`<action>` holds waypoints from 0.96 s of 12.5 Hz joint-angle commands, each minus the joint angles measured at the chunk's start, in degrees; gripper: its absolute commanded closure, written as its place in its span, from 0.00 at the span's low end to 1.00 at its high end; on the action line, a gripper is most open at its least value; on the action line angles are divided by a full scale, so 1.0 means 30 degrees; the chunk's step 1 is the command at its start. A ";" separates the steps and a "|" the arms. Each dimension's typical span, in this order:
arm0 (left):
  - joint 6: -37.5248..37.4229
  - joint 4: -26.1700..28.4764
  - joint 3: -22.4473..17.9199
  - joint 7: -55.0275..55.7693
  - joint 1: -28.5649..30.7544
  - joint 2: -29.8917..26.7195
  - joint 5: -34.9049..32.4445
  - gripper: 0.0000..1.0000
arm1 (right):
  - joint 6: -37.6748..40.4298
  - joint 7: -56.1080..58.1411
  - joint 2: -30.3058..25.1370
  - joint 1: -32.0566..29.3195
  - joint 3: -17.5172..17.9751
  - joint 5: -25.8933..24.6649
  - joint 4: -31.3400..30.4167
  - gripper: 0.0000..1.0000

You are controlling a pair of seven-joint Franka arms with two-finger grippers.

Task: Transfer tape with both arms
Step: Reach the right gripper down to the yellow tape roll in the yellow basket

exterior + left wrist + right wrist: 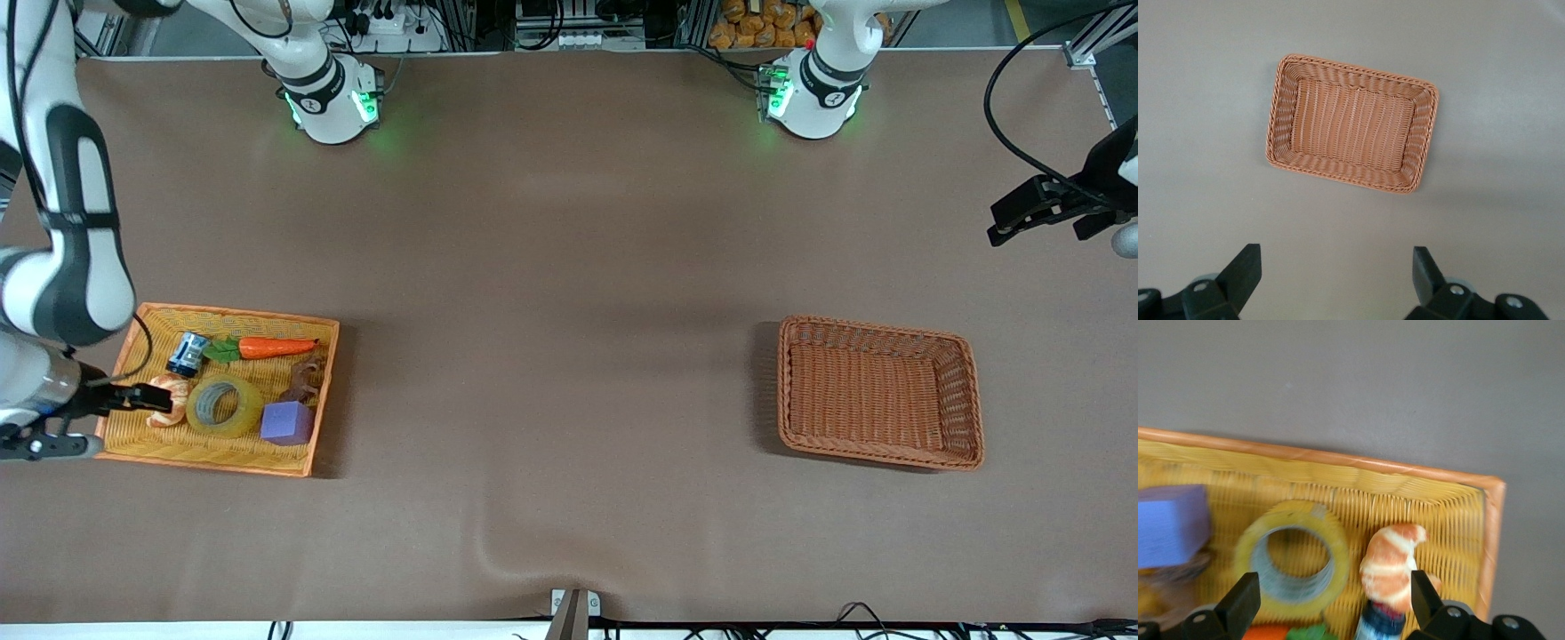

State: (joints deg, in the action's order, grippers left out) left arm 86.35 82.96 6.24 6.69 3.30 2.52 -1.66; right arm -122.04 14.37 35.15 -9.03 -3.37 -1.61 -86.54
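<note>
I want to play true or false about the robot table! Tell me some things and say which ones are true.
1. The tape lies flat in the yellow tray. True.
2. The brown basket holds a carrot. False: it holds nothing; the carrot is in the yellow tray.
3. The right gripper is over the yellow tray, open. True.
4. The left gripper holds the tape. False: it is open, holds nothing and hangs above the table.
5. The purple cube lies beside the tape. True.
</note>
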 commanded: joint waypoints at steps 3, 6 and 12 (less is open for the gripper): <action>-0.0220 -0.0172 -0.0030 -0.0178 0.0073 -0.0050 -0.0238 0.00 | 0.0075 0.0395 0.1496 -0.0095 0.0243 -0.0197 0.0399 0.00; -0.0220 -0.0142 -0.0001 -0.0324 0.0219 0.0038 -0.0180 0.00 | 0.0191 0.1070 0.1700 -0.0299 0.0243 -0.0197 0.0193 0.00; -0.0191 -0.0172 -0.0030 -0.0384 0.0395 0.0038 -0.0092 0.00 | 0.0251 0.1070 0.1730 -0.0212 0.0243 -0.0197 -0.0774 0.00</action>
State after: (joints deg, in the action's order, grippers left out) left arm 86.35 82.94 5.92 6.69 3.91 2.66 -1.66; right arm -121.40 17.17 40.56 -9.27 -3.13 -1.61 -88.37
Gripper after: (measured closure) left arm 0.000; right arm 0.000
